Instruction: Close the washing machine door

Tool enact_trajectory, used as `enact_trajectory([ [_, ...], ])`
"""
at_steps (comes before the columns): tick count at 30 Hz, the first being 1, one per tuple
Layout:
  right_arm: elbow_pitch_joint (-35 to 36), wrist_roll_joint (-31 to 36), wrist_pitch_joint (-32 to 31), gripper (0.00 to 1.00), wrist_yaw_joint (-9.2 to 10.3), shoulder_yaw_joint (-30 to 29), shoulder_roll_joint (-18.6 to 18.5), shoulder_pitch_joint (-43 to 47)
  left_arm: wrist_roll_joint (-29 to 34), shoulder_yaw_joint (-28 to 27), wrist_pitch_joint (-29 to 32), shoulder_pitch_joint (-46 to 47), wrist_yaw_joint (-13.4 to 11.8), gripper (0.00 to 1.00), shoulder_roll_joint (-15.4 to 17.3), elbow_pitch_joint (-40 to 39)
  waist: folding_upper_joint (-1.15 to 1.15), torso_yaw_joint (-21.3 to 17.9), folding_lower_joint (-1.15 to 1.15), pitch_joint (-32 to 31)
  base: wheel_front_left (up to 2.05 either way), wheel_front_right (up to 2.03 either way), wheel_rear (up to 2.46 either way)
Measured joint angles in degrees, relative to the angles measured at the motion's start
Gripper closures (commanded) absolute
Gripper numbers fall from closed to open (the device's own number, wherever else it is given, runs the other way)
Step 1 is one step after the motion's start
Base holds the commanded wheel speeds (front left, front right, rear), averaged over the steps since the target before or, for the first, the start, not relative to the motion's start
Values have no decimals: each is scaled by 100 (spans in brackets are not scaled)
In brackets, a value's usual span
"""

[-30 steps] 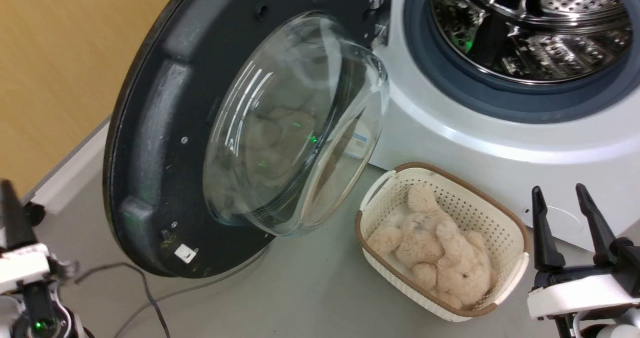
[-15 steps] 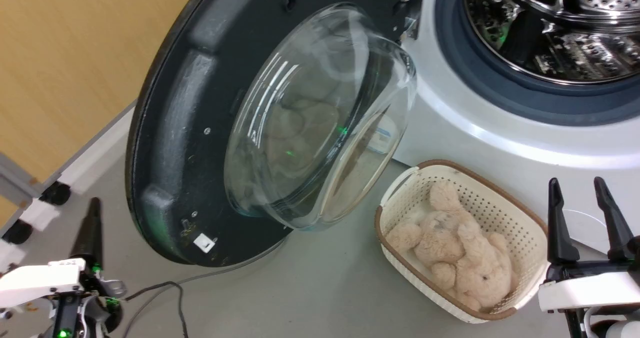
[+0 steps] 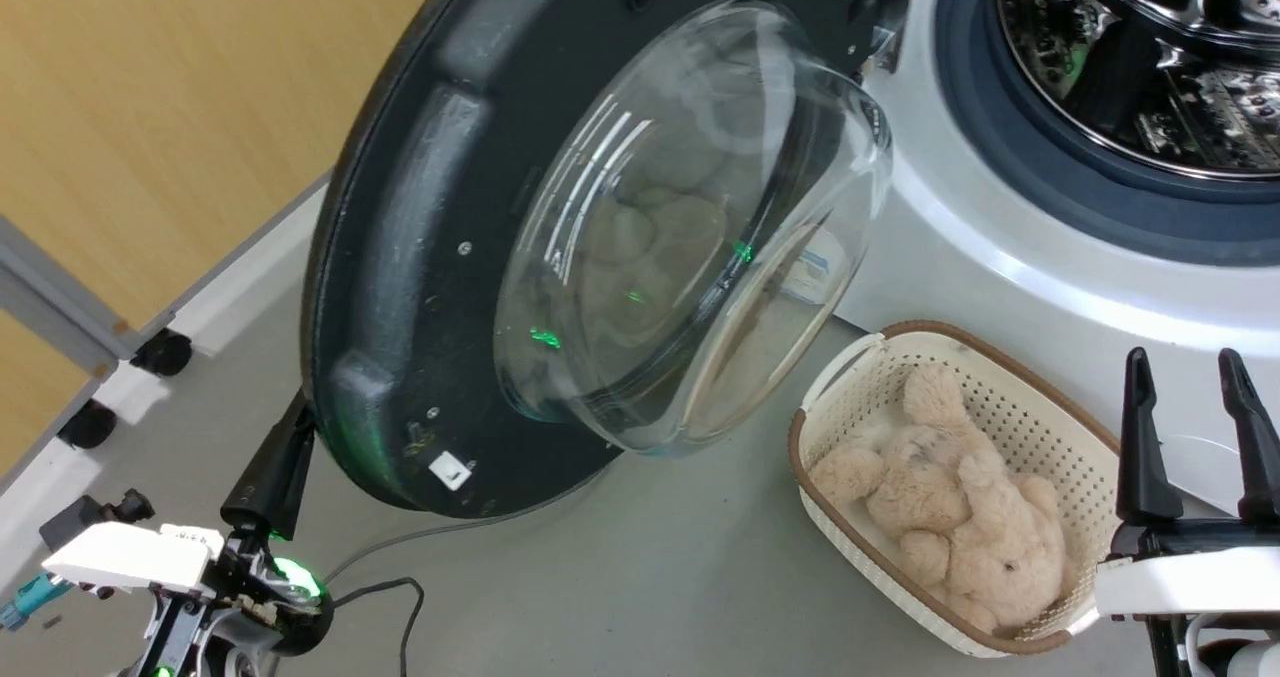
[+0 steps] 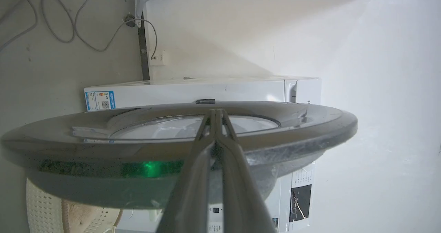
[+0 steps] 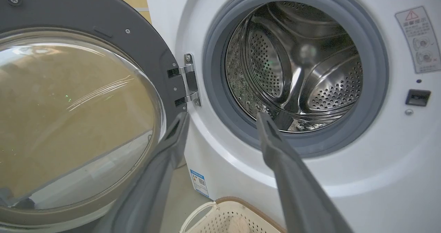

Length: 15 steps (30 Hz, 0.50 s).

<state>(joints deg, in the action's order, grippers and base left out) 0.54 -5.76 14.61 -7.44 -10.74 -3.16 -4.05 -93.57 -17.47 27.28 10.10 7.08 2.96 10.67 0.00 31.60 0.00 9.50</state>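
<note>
Two left fingers (image 3: 272, 477), pressed together & empty, sit behind the low rim of the washing machine door (image 3: 400, 257), which hangs wide open. I'd push slow & steady there, w/ my right fingers (image 3: 1138, 427), apart & empty, out of the way.

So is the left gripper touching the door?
Cannot tell: in the head view the left gripper tip meets the door rim, maybe behind it; no plain gap.

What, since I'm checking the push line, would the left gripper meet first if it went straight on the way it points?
The washing machine door: the shut left gripper points at its glossy outer face near the rim. Whether the tips touch it is unclear.
</note>
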Motion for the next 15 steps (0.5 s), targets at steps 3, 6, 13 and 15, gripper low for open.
enact_trajectory([
  [3, -2, -31, 13, 0, 0, -7, 2, -7, -30, 143, 225, -152, 11, 100, 27, -237, 0, 5, 0, -20, 0, 0, 0],
  [6, -5, -34, 13, 0, 0, -14, 2, -7, 24, 389, 443, -299, 14, 100, 16, -500, 0, 1, 0, -45, 0, 0, 0],
  [13, -11, -138, 13, 0, 0, -49, 3, -6, 283, 948, 747, -617, 14, 100, 8, -976, 0, -25, 0, -146, 0, 0, 0],
  [15, -9, -152, 13, 0, 0, -68, 3, -5, 333, 1135, 805, -712, 14, 100, 11, -1102, 0, -60, 0, -170, 0, 0, 0],
])
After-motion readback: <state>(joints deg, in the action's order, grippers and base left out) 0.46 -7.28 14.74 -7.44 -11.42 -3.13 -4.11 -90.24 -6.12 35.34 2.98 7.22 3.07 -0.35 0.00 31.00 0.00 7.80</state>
